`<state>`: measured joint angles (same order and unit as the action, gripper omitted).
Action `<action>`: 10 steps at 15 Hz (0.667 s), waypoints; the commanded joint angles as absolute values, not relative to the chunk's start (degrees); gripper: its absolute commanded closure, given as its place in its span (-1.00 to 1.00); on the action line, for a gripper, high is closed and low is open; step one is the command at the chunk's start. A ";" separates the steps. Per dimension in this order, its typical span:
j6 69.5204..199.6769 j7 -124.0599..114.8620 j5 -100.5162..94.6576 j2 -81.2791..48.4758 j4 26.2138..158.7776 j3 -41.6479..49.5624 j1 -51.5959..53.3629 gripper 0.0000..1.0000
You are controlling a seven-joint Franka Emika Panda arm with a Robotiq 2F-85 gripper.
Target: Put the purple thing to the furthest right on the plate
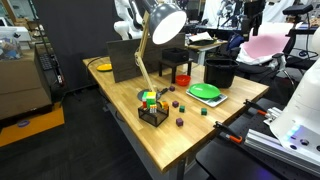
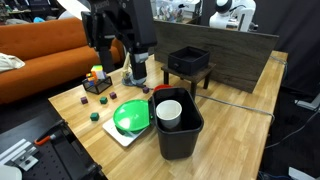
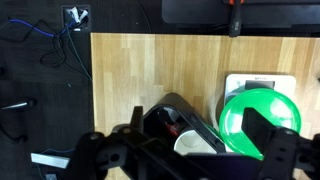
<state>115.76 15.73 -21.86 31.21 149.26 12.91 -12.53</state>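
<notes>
The bright green plate point(image 1: 205, 92) lies on a white scale near the table's edge, and shows in both exterior views point(image 2: 130, 117) and in the wrist view point(image 3: 255, 120). Small blocks lie on the wood around it. A purple one point(image 1: 180, 122) sits near the table front, and one shows purple in an exterior view point(image 2: 80, 98). My gripper point(image 2: 118, 40) hangs high above the table, away from the blocks. In the wrist view its jaws point(image 3: 200, 135) are wide apart and empty, above the bucket and plate.
A black bucket point(image 2: 178, 125) with a white cup point(image 2: 169, 110) inside stands beside the plate. A red bowl point(image 1: 182, 78), a desk lamp point(image 1: 160, 25) and a black caddy of coloured items point(image 1: 152, 108) stand nearby. A black box point(image 2: 188, 62) sits further back.
</notes>
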 commanded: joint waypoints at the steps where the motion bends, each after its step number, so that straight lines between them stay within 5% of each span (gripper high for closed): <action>1: 115.65 15.73 -21.83 31.22 149.20 12.89 -12.50 -1.00; 10: 121.56 15.26 -15.74 28.35 145.98 9.17 -5.22 -1.00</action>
<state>119.64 15.25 -18.36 31.01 148.48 10.64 -7.63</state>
